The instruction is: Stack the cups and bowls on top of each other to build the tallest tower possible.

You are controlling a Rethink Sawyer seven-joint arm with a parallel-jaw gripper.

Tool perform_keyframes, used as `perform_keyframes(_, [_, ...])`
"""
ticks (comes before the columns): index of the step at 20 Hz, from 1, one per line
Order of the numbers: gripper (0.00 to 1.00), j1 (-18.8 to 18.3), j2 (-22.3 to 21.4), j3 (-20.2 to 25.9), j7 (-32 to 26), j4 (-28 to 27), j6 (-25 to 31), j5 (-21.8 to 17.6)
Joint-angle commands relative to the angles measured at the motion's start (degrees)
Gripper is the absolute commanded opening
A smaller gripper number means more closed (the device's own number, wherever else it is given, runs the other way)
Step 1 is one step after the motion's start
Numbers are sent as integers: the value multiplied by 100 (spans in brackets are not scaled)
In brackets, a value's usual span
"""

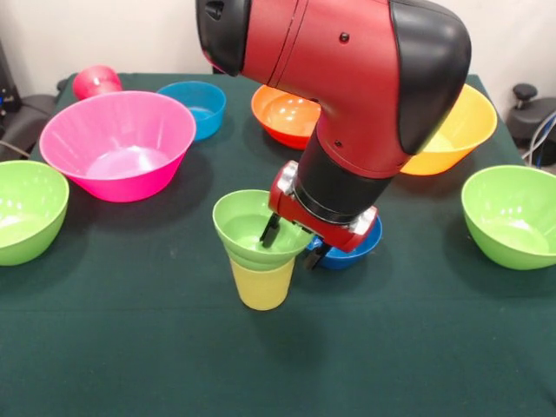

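A pale yellow cup [261, 285] stands upright on the dark green table [130, 347], with a small lime green bowl [248, 228] sitting in its mouth. My gripper [293, 243] is at the bowl's right rim. One finger [270, 231] is inside the bowl and the other is outside, with a gap between them, so the gripper looks open. A small dark blue bowl [358, 248] sits just behind the gripper, mostly hidden. The red cup [95, 81] lies at the far left.
A large pink bowl [117, 143], a light blue bowl [196, 104], an orange-red bowl [280, 113] and a yellow-orange bowl [456, 130] lie across the back. Lime green bowls sit at the left edge [24, 210] and the right edge [512, 215].
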Motion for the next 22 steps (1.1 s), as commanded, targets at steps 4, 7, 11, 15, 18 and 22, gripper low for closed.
perform_keyframes(4, [100, -50, 174, 1089, -946, 516, 278, -191])
perform_keyframes(7, [100, -67, 160, 1115, -964, 557, 286, -194])
perform_keyframes(11, [100, -111, 191, 1187, -986, 501, 327, -171])
perform_keyframes(15, [100, -183, 193, 1325, -1028, 462, 391, -129])
perform_keyframes(18, [100, -266, 152, 1415, -1100, 467, 492, -139])
perform_keyframes(22, [100, -365, 59, 1502, -1262, 535, 574, -184])
